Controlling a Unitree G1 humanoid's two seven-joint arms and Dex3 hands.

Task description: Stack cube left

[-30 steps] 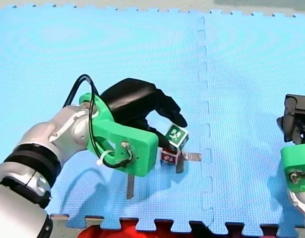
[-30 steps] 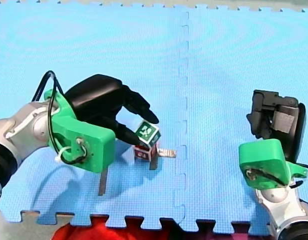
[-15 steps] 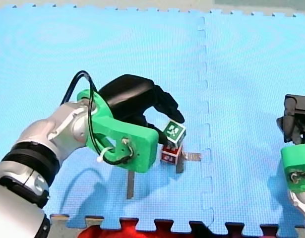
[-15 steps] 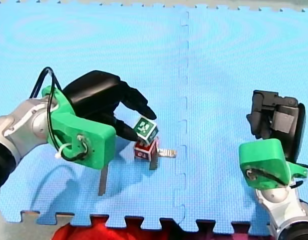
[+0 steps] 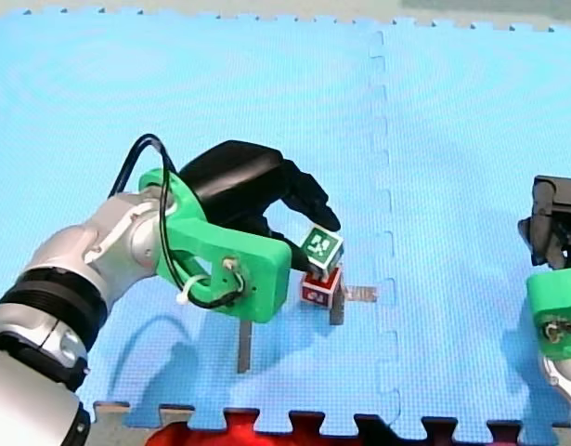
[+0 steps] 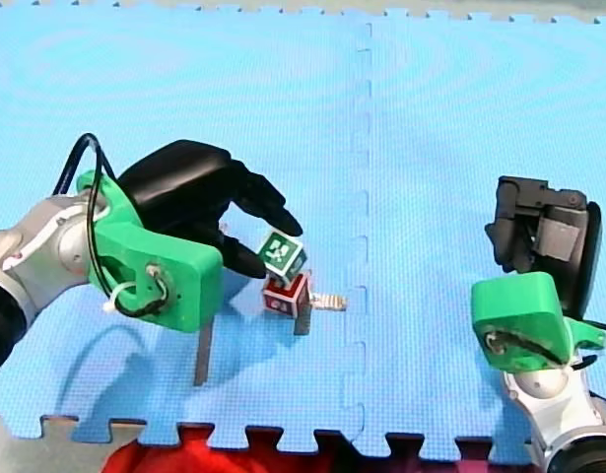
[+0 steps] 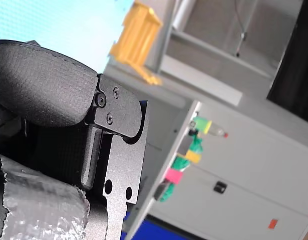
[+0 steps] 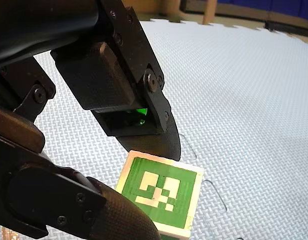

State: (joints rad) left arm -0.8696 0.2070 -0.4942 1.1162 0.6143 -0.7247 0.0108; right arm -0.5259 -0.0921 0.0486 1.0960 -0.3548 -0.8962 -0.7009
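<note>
Conceivably, the green cube [image 5: 322, 249] could be tipped off the red cube [image 5: 317, 292] if it is released while tilted as it is now. It is pinched at the fingertips of the left hand [image 5: 253, 186], just lower right of the palm at frame centre. The right hand [image 6: 539, 236] is seen at the right edge.

A robot hand [image 7: 68, 125] sits close to the lens — a black padded finger [image 7: 38, 82] against a black plate [image 7: 118, 135] with two screws, and silver tape [image 7: 38, 210] wrapped just beside them. Beyond lie blue mat [image 7: 58, 20], a yellow crate [image 7: 138, 35] and a grey cabinet [image 7: 254, 165] behind a row of coloured objects [image 7: 186, 160] — green, yellow, pink.
</note>
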